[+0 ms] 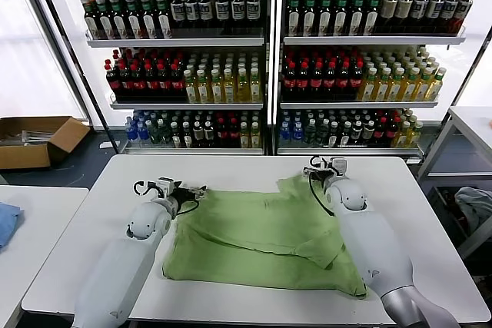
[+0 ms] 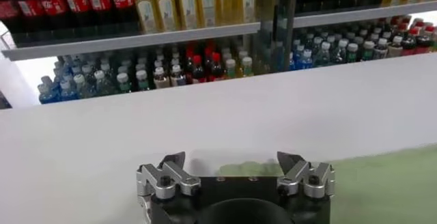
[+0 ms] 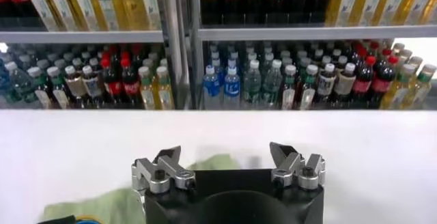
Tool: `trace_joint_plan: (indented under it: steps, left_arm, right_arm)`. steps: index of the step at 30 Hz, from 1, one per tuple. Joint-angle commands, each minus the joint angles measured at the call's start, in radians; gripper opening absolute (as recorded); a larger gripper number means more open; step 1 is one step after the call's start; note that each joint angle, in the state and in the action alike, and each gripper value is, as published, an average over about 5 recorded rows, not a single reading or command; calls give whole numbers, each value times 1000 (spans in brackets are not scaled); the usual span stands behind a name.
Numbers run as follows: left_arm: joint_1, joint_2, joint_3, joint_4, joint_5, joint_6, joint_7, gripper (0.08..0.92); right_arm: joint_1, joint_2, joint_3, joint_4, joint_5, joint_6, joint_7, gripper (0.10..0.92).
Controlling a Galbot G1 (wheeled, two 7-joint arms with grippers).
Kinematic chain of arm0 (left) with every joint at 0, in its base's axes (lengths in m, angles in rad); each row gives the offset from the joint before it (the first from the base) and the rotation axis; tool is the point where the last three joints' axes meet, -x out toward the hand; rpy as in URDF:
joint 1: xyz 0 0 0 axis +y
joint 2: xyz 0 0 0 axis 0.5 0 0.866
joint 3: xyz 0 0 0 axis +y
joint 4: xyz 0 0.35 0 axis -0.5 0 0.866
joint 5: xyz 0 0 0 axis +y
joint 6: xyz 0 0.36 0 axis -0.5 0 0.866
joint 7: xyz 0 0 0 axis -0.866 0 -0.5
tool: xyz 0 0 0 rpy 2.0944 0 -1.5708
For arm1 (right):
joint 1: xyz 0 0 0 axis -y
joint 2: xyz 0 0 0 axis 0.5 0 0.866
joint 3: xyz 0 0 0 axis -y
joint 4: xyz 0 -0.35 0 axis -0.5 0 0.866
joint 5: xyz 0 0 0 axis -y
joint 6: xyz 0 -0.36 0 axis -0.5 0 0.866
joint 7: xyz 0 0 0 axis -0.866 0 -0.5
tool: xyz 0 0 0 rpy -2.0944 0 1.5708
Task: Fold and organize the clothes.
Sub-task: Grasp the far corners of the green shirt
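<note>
On the white surface (image 1: 92,213) the green polo shirt (image 1: 261,240) lies part-folded (a corner still sticking out), further folds pending; left pincer (image 1: 201,189) and right pincer (image 1: 311,162) gape wide, empty.

Both arms stretched forward, left hand (image 1: 194,190) and right hand (image 1: 324,164) wide open (nothing held).

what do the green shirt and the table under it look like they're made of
Green shirt: seems a soft woven or knit cloth, likely cotton, matte; it creases and drapes in loose folds with no sheen.
Table: looks like a hard, smooth white top, perhaps laminate or painted board; flat with a faint even sheen, though the core cannot be told.
</note>
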State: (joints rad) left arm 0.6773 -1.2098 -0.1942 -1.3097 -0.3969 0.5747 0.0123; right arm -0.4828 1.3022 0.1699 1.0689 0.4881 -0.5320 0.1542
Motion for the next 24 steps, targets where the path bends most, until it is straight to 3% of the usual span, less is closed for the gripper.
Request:
trace_joint_plan:
  steps: [1, 13, 24]
  left_arm:
    - [16, 2, 2, -24, -5, 3, 1, 823]
    - [47, -4, -1, -44, -3, 2, 2, 811]
    - [80, -22, 0, -62, -3, 2, 4, 515]
  right_arm:
    - [-5, 13, -3, -24, -10, 0, -2, 823]
    - [-58, 29, 22, -24, -21, 4, 6, 806]
    - [-133, 37, 44, 48, -29, 5, 20, 528]
